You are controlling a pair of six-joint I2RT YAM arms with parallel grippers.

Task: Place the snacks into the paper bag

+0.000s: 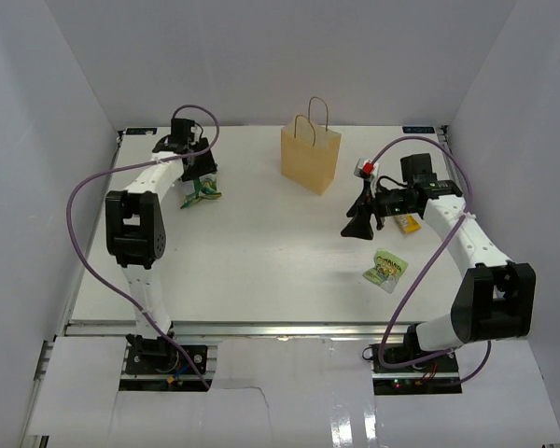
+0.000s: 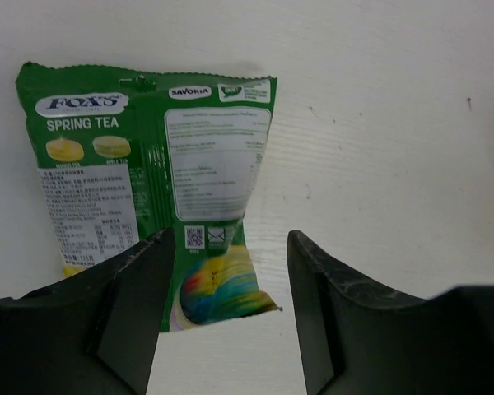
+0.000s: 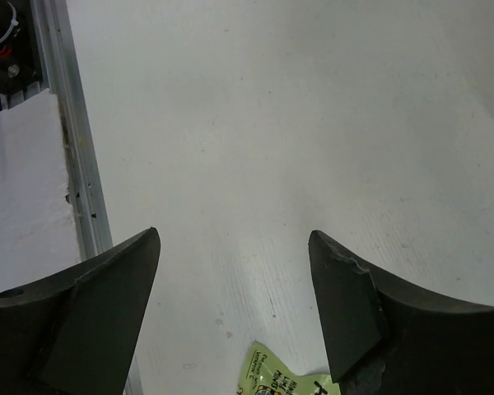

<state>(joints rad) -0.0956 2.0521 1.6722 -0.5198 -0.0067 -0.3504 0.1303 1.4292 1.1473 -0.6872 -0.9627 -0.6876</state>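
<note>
Green foil snack packet (image 2: 148,181), lying on the white table (image 2: 395,123) at far left. It is probably light, limp and slick, so pinch the crimped lower end, which your left gripper (image 2: 229,247) straddles, jaws wide. Its finger covers one corner. Your right gripper (image 3: 232,239) is spread and empty. The tan kraft paper bag (image 1: 310,159) stands well apart, its interior hidden.

On the desk (image 1: 261,271), the paper bag (image 1: 310,161) stands at far centre, the left packet (image 1: 203,194) lying to its left and, to its right, the mid-right packet (image 1: 409,222) behind the near-right packet (image 1: 385,270).
</note>
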